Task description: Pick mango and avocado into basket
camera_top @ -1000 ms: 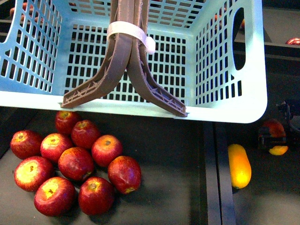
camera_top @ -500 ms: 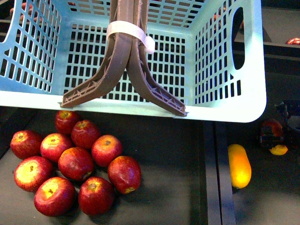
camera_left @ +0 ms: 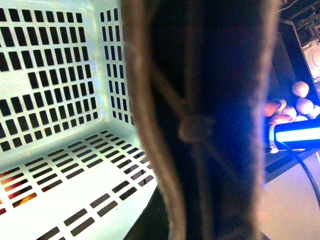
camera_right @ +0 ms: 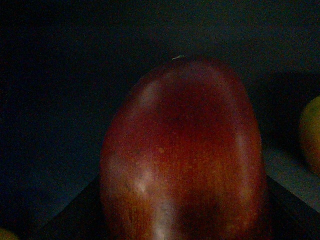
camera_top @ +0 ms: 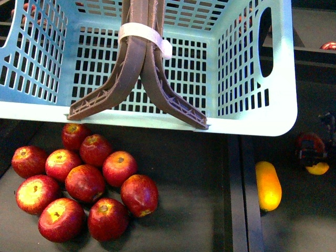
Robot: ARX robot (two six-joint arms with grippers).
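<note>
The light turquoise basket (camera_top: 252,118) fills the top of the front view, hanging above the table, with its brown handle (camera_top: 139,68) tied in white. My left gripper is shut on that handle (camera_left: 200,125), which blurs across the left wrist view and hides the fingers; the basket's slotted floor (camera_left: 65,170) lies empty beyond it. At the far right my right gripper (camera_top: 313,153) is shut on the red and yellow mango (camera_top: 310,142). The mango (camera_right: 180,160) fills the dim right wrist view. The avocado is out of view.
Several red apples (camera_top: 84,184) lie in a cluster under the basket's front left. A slim yellow fruit (camera_top: 268,185) lies right of a raised divider strip (camera_top: 237,199). A yellowish fruit (camera_right: 312,135) shows at the edge of the right wrist view.
My right gripper has drifted a little to the right with the mango in it. The basket has hardly shifted.
</note>
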